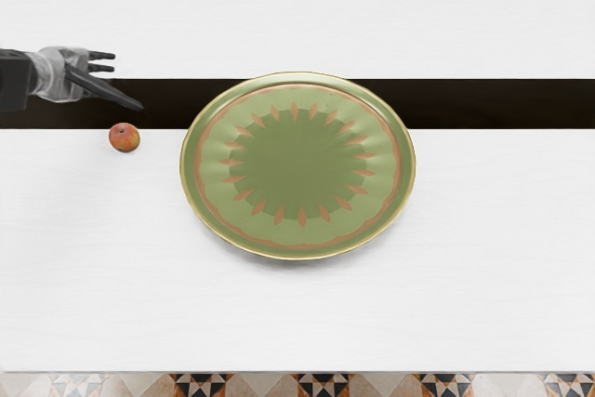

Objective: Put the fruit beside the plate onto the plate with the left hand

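**Left hand open up-left of plate; fruit on table off plate's left rim**

Fruit [124, 137]: small, round, red-orange. Left of the plate [297, 165], on the white table [297, 313]. Near the plate's left rim but apart from it, with a strip of bare tabletop between. Not on the plate. Right at the near edge of the dark band [483, 104] that crosses sideways behind the plate's centre.

Left hand [70, 73]: further left of the plate than the fruit and further back, over the dark band, arm in from the left edge. Fingers [102, 56] straight and spread, gripping nothing. One long digit angled down toward the fruit, tip short of it, no contact.

Plate: green, gold rim, ring of orange petals round the centre, scalloped orange line nearer the rim. Flat green centre fully exposed. Far rim lapping over the dark band, near rim on the front white surface.

Room to move: open white tabletop right of the plate, in front of it down to the table's front edge, and left of it around the fruit. Second white strip behind the dark band. Patterned floor tiles [325, 385] past the front edge, on the plate's near side.
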You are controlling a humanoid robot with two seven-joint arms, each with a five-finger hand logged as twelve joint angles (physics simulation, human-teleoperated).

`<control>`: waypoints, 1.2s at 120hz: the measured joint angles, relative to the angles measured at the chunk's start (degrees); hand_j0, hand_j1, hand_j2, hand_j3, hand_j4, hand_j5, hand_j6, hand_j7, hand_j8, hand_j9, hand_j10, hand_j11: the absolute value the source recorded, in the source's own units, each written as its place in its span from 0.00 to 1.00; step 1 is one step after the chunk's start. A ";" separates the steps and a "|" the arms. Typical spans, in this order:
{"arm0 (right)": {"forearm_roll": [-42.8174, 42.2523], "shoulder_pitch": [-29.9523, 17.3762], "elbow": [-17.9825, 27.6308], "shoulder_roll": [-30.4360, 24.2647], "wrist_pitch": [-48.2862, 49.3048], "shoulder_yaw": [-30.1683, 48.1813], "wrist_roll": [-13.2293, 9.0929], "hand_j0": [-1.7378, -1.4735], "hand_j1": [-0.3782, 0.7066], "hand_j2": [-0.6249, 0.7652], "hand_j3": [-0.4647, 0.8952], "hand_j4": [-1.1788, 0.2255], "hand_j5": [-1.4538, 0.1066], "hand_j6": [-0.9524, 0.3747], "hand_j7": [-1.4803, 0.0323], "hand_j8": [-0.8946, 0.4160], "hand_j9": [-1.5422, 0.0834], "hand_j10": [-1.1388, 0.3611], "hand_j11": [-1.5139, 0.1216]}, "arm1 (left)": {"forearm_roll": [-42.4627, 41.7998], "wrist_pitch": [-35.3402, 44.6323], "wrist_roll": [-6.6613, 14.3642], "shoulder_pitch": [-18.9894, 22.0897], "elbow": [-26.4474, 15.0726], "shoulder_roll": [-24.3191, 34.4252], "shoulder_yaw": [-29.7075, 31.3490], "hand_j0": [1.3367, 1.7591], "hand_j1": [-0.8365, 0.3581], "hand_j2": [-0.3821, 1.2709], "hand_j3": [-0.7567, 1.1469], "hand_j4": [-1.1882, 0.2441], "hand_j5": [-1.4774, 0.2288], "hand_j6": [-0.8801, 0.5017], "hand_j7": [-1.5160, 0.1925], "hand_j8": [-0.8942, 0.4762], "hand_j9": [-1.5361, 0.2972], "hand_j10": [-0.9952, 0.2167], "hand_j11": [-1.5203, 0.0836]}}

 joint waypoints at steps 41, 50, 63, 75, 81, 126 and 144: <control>-0.12 -0.04 -1.16 0.00 0.00 1.35 0.00 0.30 0.03 0.45 0.34 0.84 0.93 0.72 0.98 0.68 0.95 0.76 0.93 | 1.44 -0.52 0.00 -2.43 -13.09 11.02 3.61 0.76 0.97 0.23 0.40 0.82 0.85 0.62 0.87 0.64 0.82 0.80 0.93; -0.13 -0.04 -1.22 0.00 0.00 1.38 0.00 0.30 0.03 0.45 0.34 0.84 0.93 0.72 0.98 0.68 0.95 0.76 0.93 | 3.88 -0.51 0.00 -4.67 -18.68 11.48 6.64 0.76 0.97 0.23 0.40 0.81 0.85 0.62 0.87 0.64 0.82 0.80 0.93; -0.13 -0.04 -1.26 0.00 0.00 1.40 0.00 0.30 0.03 0.45 0.34 0.84 0.93 0.72 0.98 0.68 0.95 0.76 0.93 | 8.67 -0.45 0.00 -4.72 -23.09 11.09 10.49 0.76 0.97 0.23 0.40 0.81 0.85 0.62 0.87 0.64 0.82 0.80 0.93; -0.14 -0.04 -1.28 0.00 0.00 1.41 0.00 0.30 0.03 0.45 0.34 0.84 0.93 0.72 0.98 0.68 0.95 0.76 0.93 | 13.28 -0.28 0.00 -7.31 -25.48 10.85 14.86 0.76 0.97 0.23 0.40 0.81 0.85 0.62 0.87 0.63 0.82 0.80 0.93; -0.13 -0.04 -1.28 0.00 0.00 1.39 0.00 0.30 0.03 0.45 0.34 0.84 0.93 0.72 0.98 0.68 0.95 0.76 0.93 | 16.02 -0.19 0.00 -7.89 -26.17 10.73 16.95 0.76 0.97 0.23 0.40 0.81 0.85 0.62 0.87 0.63 0.82 0.80 0.93; -0.13 -0.04 -1.28 0.00 0.00 1.41 0.00 0.30 0.03 0.45 0.34 0.84 0.93 0.72 0.98 0.68 0.95 0.76 0.93 | 34.26 6.76 0.00 -12.04 -26.27 4.98 31.80 0.76 0.96 0.24 0.40 0.81 0.84 0.61 0.86 0.63 0.82 0.79 0.92; -0.13 -0.04 -1.28 0.00 0.00 1.41 0.00 0.30 0.03 0.45 0.34 0.84 0.93 0.72 0.98 0.68 0.95 0.76 0.93 | 37.90 8.23 0.00 -12.03 -22.85 1.03 34.91 0.76 0.94 0.24 0.40 0.79 0.83 0.60 0.85 0.61 0.80 0.78 0.91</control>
